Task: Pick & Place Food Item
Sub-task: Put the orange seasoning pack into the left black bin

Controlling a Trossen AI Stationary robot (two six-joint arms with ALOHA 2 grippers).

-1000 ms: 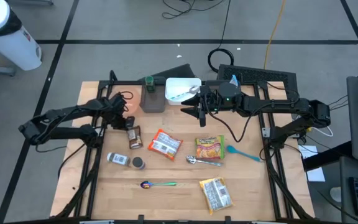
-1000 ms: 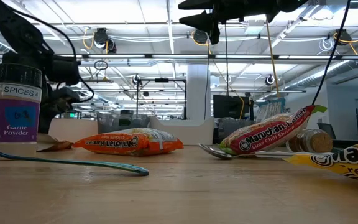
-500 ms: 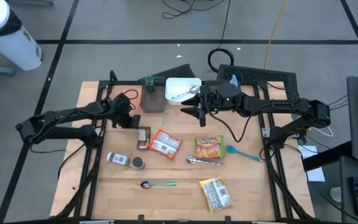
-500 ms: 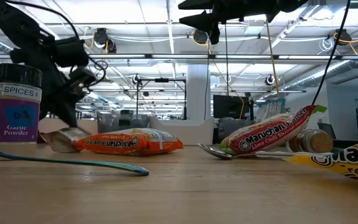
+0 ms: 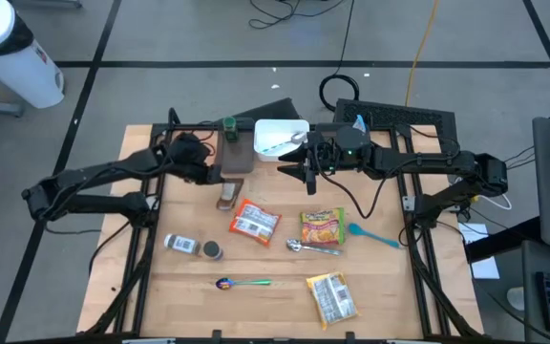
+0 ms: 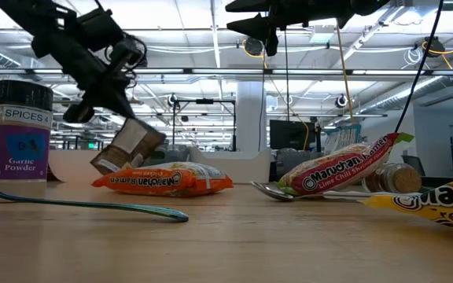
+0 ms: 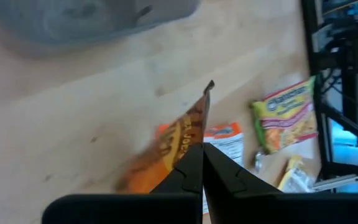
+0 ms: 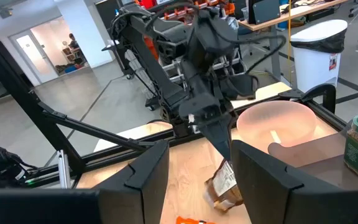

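Observation:
My left gripper [image 5: 212,176] is shut on a brown and orange snack packet [image 5: 227,195], which hangs above the wood table [image 5: 390,287] near a grey container [image 5: 235,153]. In the low view the packet [image 6: 128,147] slants below the gripper [image 6: 104,104]. The right wrist view shows both from the other side, the packet [image 8: 224,185] under the dark fingers. My right gripper [image 5: 306,170] hovers open, with nothing between its fingers, beside a white bowl [image 5: 280,137]. My left gripper pinches one end edge of the packet [image 7: 188,142] between its two shut fingers [image 7: 219,174]. The fingers slant down from the table's left. The packet hangs tilted below them, its free end [image 6: 104,163] lowest and seemingly clear of the table.
An orange ramen packet [image 5: 254,222], a yellow-green one [image 5: 322,226] and a yellow one [image 5: 332,297] lie mid-table. Around them are a spice jar [image 5: 187,247], a metal spoon [image 5: 313,247], a teal spoon [image 5: 373,234] and a colourful spoon [image 5: 244,283]. A green-lidded jar [image 5: 227,125] stands at the far edge.
My left gripper has risen and gone toward the table's far edge and right, tipping less steeply, still shut on the packet. The packet, which lay on the table, was raised by one end and now hangs tilted off the wood.

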